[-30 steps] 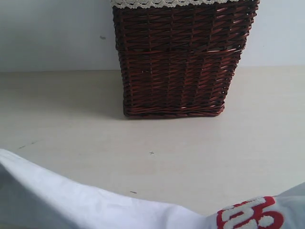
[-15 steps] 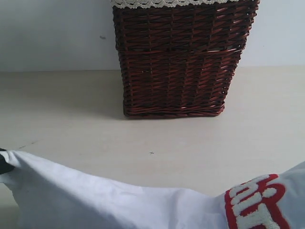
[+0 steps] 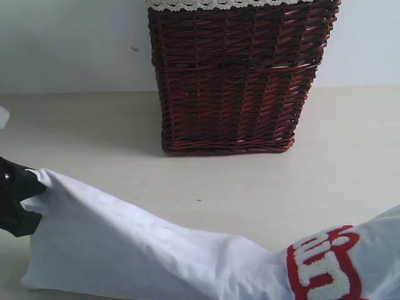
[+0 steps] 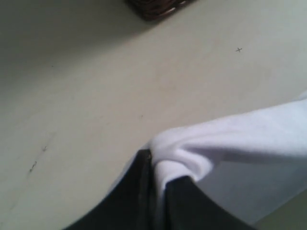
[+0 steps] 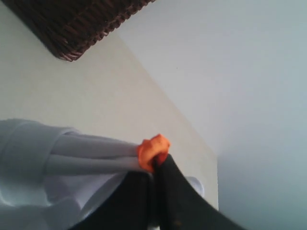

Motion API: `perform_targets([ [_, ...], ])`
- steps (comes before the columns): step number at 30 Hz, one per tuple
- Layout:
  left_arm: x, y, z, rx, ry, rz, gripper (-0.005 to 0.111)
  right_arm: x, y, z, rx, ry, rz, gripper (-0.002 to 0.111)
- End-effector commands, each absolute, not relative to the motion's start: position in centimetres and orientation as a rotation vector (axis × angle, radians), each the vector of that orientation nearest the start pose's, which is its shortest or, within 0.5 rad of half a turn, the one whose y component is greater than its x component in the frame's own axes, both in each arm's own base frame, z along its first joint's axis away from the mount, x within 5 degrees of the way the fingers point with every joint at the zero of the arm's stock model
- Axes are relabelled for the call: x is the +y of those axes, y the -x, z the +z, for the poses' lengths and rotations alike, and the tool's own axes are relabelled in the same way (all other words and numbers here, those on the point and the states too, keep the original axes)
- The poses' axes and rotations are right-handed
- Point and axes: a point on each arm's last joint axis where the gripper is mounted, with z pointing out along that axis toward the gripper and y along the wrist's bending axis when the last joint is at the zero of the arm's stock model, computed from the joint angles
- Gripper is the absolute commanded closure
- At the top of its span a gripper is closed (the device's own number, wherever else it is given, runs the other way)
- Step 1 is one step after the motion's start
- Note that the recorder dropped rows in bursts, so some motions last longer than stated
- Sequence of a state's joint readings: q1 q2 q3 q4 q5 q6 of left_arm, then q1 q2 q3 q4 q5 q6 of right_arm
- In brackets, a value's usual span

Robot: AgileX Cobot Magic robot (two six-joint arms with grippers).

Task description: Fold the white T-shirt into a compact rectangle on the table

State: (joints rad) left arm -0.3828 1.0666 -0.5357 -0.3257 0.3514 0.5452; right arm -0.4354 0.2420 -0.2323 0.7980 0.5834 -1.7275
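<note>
Up from the bottom edge has come the near hem of the white T-shirt, and the left gripper, out of sight a moment ago, now shows at the left edge of the exterior view with a corner of cloth clamped in it. Its jaws are pressed together on a bunched white fold. The right gripper is likewise squeezed tight, pinching gathered fabric right at the orange neck tag. Between the two, the shirt hangs in a shallow sag low over the table, with the red patch at the lower right and the rest running out of frame. From where I stand this looks like a carry ahead of laying one fold over. To do it well, I'd keep both ends level and draw them a little apart so the sag flattens before the cloth goes down, then lower the hanging edge first and let go only once it lies flat. The bite at the tag looks small, so a hard tug could slip it. The wicker basket stands well apart at the back, out of the way.
</note>
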Motion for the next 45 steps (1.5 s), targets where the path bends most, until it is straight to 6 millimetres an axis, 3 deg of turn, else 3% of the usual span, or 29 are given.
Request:
perform_targets([
  [1, -8.6, -19.2, 22.3, 2.266, -0.756, -0.187, 0.107, 0.3, -7.6, 23.9, 1.725, 0.756, -0.612, 0.108],
  [5, -8.9, -20.3, 20.6, 2.312, -0.756, -0.169, 0.107, -0.9, -9.0, 24.1, 1.771, 0.580, -0.571, 0.108],
  [8, -9.0, -21.0, 19.6, 2.329, -0.751, -0.154, 0.107, -1.6, -10.4, 22.9, 1.874, 0.640, -0.536, 0.108],
  [14, -9.4, -23.0, 17.4, 2.331, -0.723, -0.103, 0.107, -3.7, -14.2, 20.3, 2.109, 0.579, -0.393, 0.108],
  [17, -9.9, -24.4, 17.2, 2.319, -0.756, -0.083, 0.107, -4.5, -16.0, 20.4, 2.154, 0.580, -0.360, 0.108],
  [21, -11.3, -28.2, 17.4, 2.219, -0.921, 0.004, 0.107, -6.3, -20.4, 21.7, 2.165, 0.564, -0.287, 0.108],
  [25, -12.1, -30.2, 17.3, 2.196, -0.952, 0.020, 0.107, -7.1, -23.1, 22.3, 2.152, 0.569, -0.229, 0.108],
  [34, -12.3, -30.7, 15.9, 2.247, -0.978, 0.016, 0.107, -10.0, -27.0, 20.6, 2.247, 0.458, -0.296, 0.108],
  [36, -12.4, -30.8, 15.8, 2.246, -0.977, 0.017, 0.107, -10.3, -27.5, 20.2, 2.260, 0.447, -0.285, 0.104],
  [39, -12.4, -31.0, 15.5, 2.240, -0.973, 0.020, 0.105, -10.6, -28.1, 19.6, 2.278, 0.441, -0.278, 0.089],
  [42, -12.5, -31.2, 15.5, 2.215, -0.973, 0.029, 0.092, -11.0, -28.3, 19.4, 2.288, 0.427, -0.302, 0.069],
  [45, -12.5, -31.4, 15.1, 2.194, -1.005, 0.047, 0.067, -11.2, -28.7, 19.3, 2.294, 0.420, -0.312, 0.056],
])
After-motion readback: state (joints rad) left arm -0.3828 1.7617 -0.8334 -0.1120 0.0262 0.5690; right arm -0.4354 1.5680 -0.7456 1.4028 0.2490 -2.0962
